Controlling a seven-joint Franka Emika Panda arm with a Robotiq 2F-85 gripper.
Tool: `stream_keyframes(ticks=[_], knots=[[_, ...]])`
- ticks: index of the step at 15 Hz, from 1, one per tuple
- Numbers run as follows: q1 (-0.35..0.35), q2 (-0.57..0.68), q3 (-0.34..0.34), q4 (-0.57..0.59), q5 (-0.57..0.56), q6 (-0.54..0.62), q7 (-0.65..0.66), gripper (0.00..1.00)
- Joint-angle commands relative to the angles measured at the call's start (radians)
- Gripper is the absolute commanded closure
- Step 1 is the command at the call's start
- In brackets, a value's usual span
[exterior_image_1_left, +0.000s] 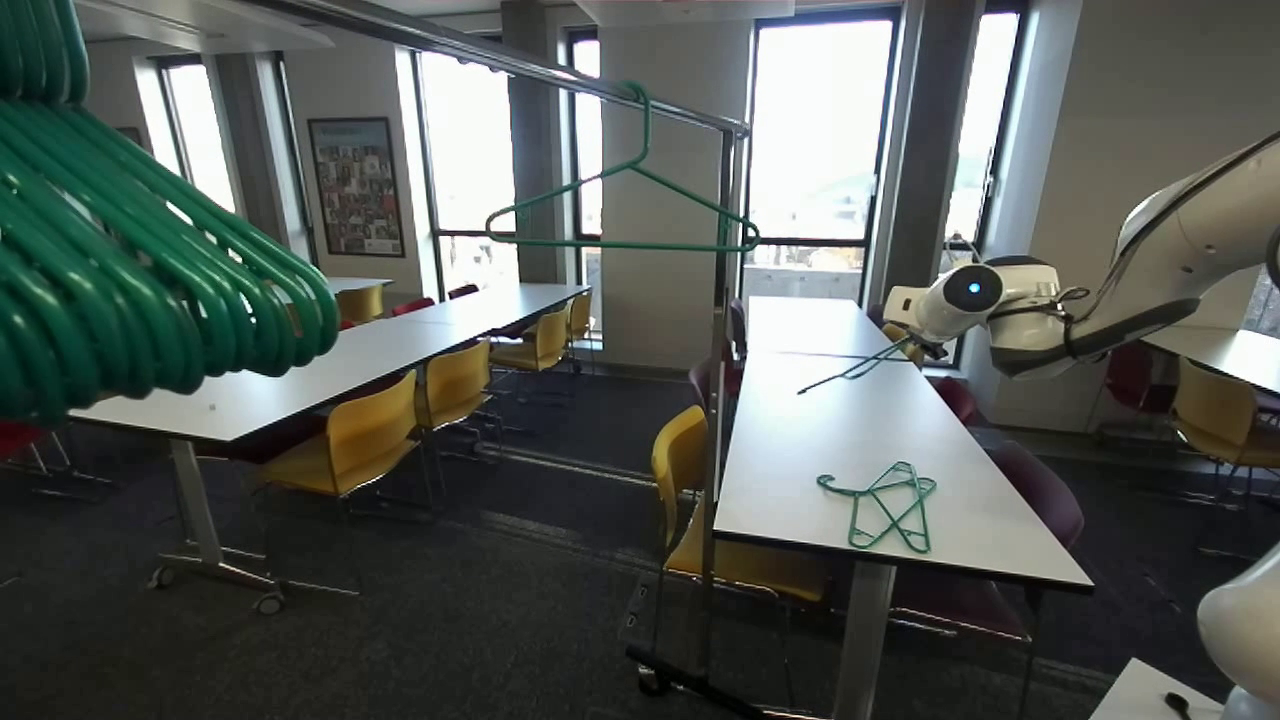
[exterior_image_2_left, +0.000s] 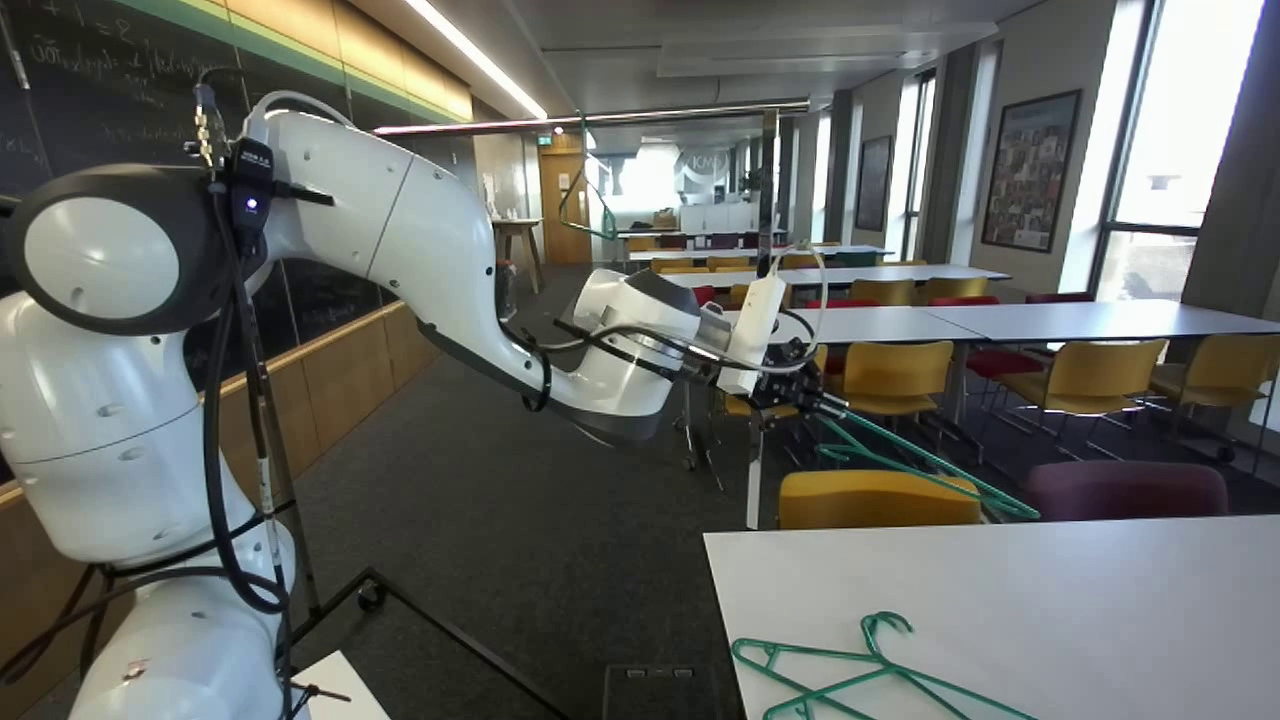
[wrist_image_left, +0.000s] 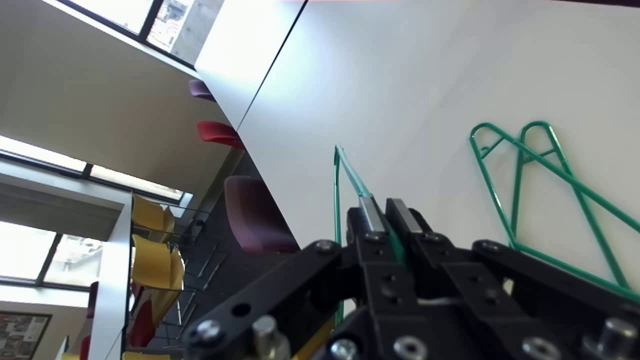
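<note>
Hand (wrist_image_left: 384, 212) around hanger (wrist_image_left: 355, 175), table edge (wrist_image_left: 272, 189) below

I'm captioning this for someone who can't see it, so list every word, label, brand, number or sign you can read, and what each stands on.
"KM", apparently, perhaps with more: blurred pale lettering in the background, surface unclear.
Chalkboard: chalk writing, too faint to read surely.
Framed poster: heading too blurred.
Black box on the arm: marking too small.
Green sign in the background: too small.
Green hanger in the gripper: no lettering seen.
</note>
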Motion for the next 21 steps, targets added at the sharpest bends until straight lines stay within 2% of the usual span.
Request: stream_keyframes(ticks=[1,6,7,8,11,13,17,18,21], knots=[[0.099,0.009,-0.092,0.008,-0.038,-0.009,0.047,0.91],[0.1,0.017,-0.086,0.02,-0.053,-0.01,0.073,0.91],[0.1,0.017,-0.086,0.02,-0.053,-0.01,0.073,0.98],[0.021,0.022,-0.005,0.023,-0.076,-0.019,0.099,0.98],[0.034,0.046,-0.014,0.012,-0.122,-0.065,0.146,0.98],[0.035,0.065,-0.012,-0.002,-0.175,-0.12,0.22,0.98],[0.039,0.134,-0.012,-0.007,-0.332,-0.217,0.464,0.98],[0.12,0.156,-0.093,-0.002,-0.354,-0.225,0.516,0.98],[0.153,0.231,-0.131,0.005,-0.355,-0.221,0.589,0.98]])
